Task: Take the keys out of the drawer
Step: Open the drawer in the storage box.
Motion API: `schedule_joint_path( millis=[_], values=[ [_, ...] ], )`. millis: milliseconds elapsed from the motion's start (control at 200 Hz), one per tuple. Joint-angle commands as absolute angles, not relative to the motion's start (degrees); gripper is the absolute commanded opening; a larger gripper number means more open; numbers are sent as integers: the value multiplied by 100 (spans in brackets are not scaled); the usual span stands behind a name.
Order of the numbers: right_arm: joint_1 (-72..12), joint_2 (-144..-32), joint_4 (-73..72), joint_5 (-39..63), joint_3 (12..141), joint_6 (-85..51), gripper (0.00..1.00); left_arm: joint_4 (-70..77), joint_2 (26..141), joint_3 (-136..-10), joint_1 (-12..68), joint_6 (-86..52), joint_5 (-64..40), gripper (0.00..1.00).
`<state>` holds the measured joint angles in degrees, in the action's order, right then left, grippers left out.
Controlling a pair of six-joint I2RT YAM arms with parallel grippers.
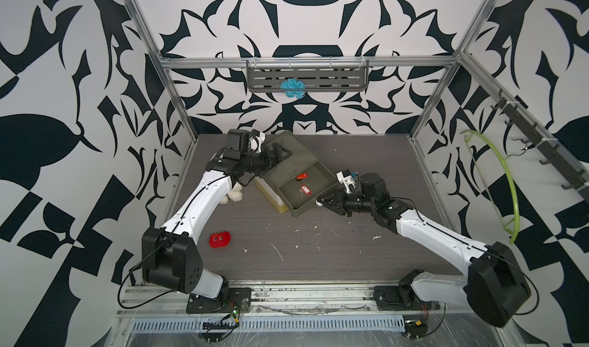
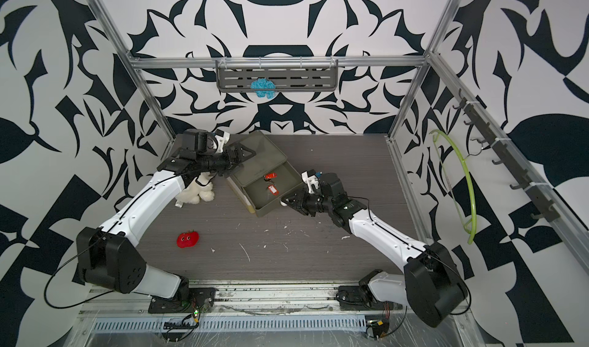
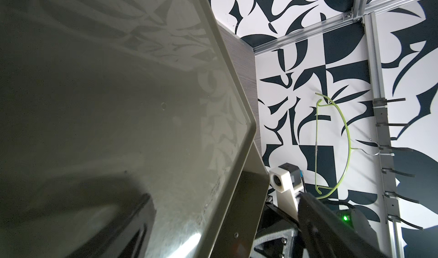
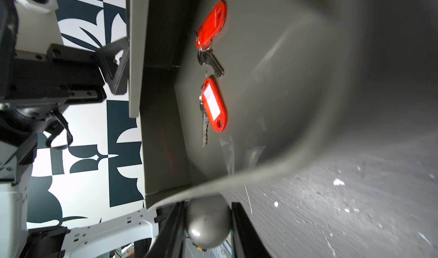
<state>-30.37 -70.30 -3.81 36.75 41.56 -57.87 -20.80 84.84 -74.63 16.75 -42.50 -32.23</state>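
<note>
- Drawer (image 1: 302,209) is pulled out of the olive box (image 1: 296,157). The box sits at an angle toward the back of the table (image 1: 318,256).
- Keys (image 1: 306,190): I count two, both lying flat on the drawer floor, each on a ring with a red tag. Neither pincer is touching them.
- In the right wrist view, the plain tag (image 4: 212,24) lies nearer the box opening. The labelled tag (image 4: 213,105), white window up, lies nearer the drawer front. The two sets are close, roughly in line, and I see a small gap between them.
- Right pincer (image 1: 323,202): narrow, clamped on the round grey knob (image 4: 208,223) at the drawer front. In the right wrist view a finger sits on each side of the knob.
- Left pincer (image 1: 280,152): jaws wide, holding nothing. It hangs over the top of the box, on the side away from the drawer.
- In the left wrist view, one finger (image 3: 113,221) is close against the box top. I cannot tell whether it presses down.
- Red plush strawberry (image 1: 220,239) sits on the table near the left arm's elbow, well apart from the box.
- White plush toy (image 2: 199,192) lies beside the box, partly under the left forearm.
- Green hanger (image 1: 506,176) hangs on the right wall. A blue tuft (image 1: 292,88) sits on the back shelf.
</note>
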Motion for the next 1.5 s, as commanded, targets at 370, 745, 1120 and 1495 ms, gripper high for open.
schedule_joint_path(
  millis=[370,745,1120,1495],
  values=[
    [-3062,-6263,815,3498,3784,-5440,9,-2338,8543,-7223,1716,-4219,-3165,99],
    [-3006,-6136,1030,3461,3787,-5371,18,-2338,8507,-7172,1714,-4201,-3168,100],
    [-2955,-5897,1721,3310,4136,-5039,50,-2269,8464,-7172,1731,-4271,-3132,100],
    [-2959,-5264,3212,2729,5035,-4845,61,-2158,8032,-7259,1758,-4273,-2995,100]
  ],
)
